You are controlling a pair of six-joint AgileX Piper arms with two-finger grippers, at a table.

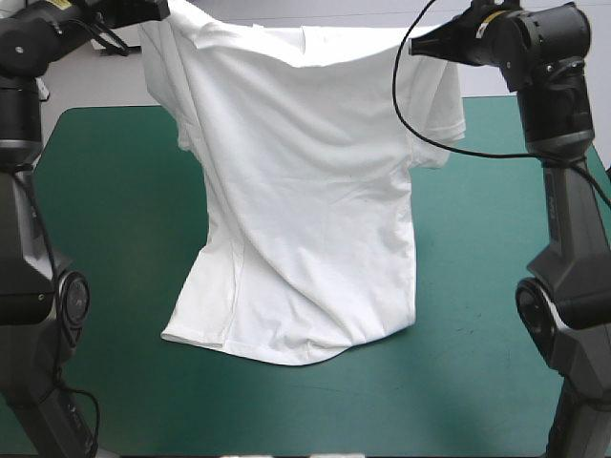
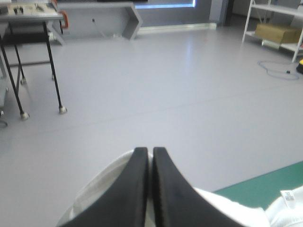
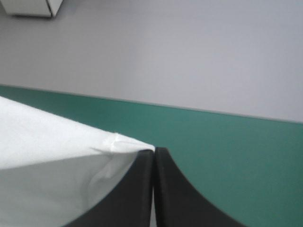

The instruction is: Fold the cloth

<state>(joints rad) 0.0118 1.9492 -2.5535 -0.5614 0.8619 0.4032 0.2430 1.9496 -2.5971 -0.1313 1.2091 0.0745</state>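
Both held high, left hand [image 2: 150,149] and right hand [image 3: 154,150] pinch the T-shirt [image 1: 305,191].

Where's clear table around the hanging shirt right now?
Bare teal-green cover between the T-shirt and the table's left edge, likewise toward the right edge, and a strip along the near edge. Crowded at centre, where the hem rests.
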